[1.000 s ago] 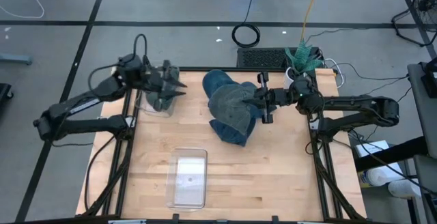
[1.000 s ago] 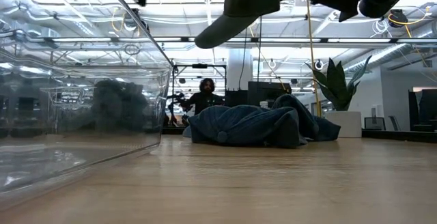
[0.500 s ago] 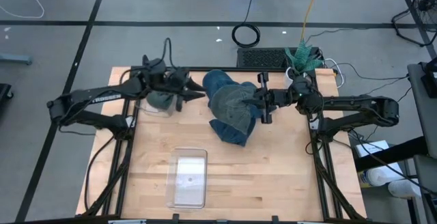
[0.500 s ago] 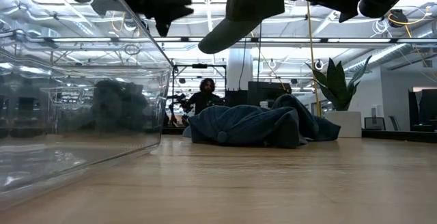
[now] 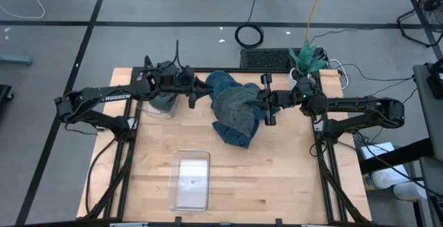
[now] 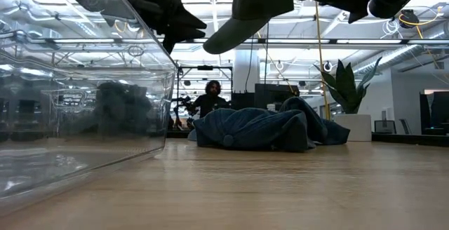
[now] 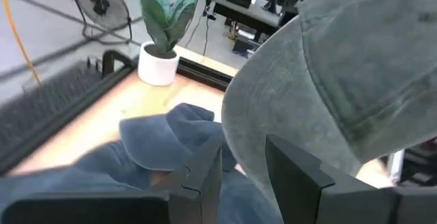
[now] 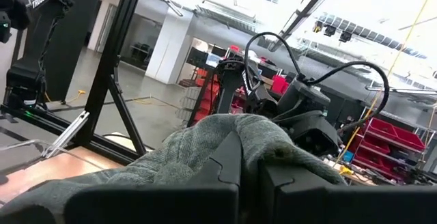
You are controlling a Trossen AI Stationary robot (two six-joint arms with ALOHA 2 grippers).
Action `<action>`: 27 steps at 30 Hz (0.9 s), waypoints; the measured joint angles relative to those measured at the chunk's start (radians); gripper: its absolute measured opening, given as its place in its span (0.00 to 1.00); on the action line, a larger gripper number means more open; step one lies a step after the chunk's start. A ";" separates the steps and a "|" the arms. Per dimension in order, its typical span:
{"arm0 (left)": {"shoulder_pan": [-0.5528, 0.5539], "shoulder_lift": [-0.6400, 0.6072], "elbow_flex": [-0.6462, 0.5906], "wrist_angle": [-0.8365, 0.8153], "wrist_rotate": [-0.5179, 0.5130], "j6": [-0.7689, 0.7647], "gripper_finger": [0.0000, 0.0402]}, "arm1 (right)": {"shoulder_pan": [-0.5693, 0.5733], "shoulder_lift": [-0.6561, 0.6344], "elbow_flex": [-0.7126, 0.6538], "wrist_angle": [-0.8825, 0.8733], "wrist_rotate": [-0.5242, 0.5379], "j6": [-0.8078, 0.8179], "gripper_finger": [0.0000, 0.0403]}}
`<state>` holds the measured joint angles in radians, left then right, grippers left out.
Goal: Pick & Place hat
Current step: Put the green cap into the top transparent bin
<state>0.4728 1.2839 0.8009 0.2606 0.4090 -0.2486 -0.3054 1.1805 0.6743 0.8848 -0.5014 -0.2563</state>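
Right claw is clenched on the grey-green soft fabric cap, holding it lifted above the wooden worktop; in the right wrist view the two dark fingers pinch a fold of the cap's cloth between them. In the low view the cap hangs clear of the surface, brim pointing down and away from the right claw.

Left claw hovers just beside the cap on the side opposite the right claw, its fingers parted with nothing between them; the left wrist view shows the cap's crown filling the space just ahead of those fingers.

Beneath and beside both claws lies a heap of dark blue denim-like hats, resting on the worktop directly under the held cap and stretching toward the far edge. Behind the left claw, near the far left corner, stands a clear plastic bin with a dark greyish hat inside it. Well apart from both claws, toward the near edge, stands an empty clear rectangular plastic bin on the wood. On the worktop's far right corner, past the right claw, a small green potted plant stands. A person shows in the room behind.
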 joint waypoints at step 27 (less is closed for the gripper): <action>-0.106 -0.008 0.001 0.064 0.135 -0.212 0.32 | 0.078 -0.001 0.000 0.131 0.066 -0.397 0.00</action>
<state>0.3664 1.2762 0.8017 0.3243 0.5436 -0.4610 -0.2272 1.1797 0.6744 1.0162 -0.4355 -0.6533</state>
